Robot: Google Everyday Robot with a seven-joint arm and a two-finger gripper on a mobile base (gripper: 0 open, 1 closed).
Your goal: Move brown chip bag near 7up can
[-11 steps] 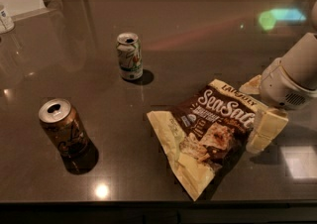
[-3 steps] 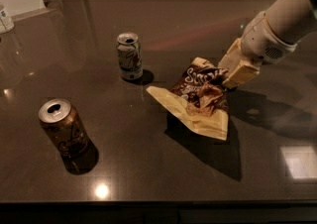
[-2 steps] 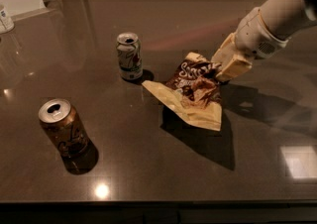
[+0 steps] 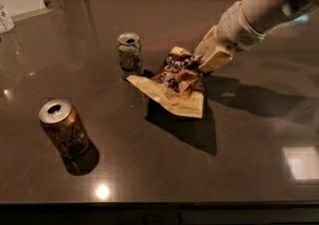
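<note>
The brown chip bag [image 4: 175, 82] hangs crumpled and tilted a little above the dark table, casting a shadow below it. Its left cream corner reaches close to the 7up can [image 4: 129, 54], which stands upright left of it. My gripper [image 4: 205, 64] comes in from the upper right and is shut on the bag's upper right edge.
A brown glossy can [image 4: 64, 128] stands upright at the front left. A white object [image 4: 5, 19] sits at the far left edge. The table's front edge [image 4: 159, 203] runs along the bottom. My arm [image 4: 269, 5] crosses the upper right.
My gripper has lifted the bag off the table and carried it left, toward the 7up can. The cans have not moved.
</note>
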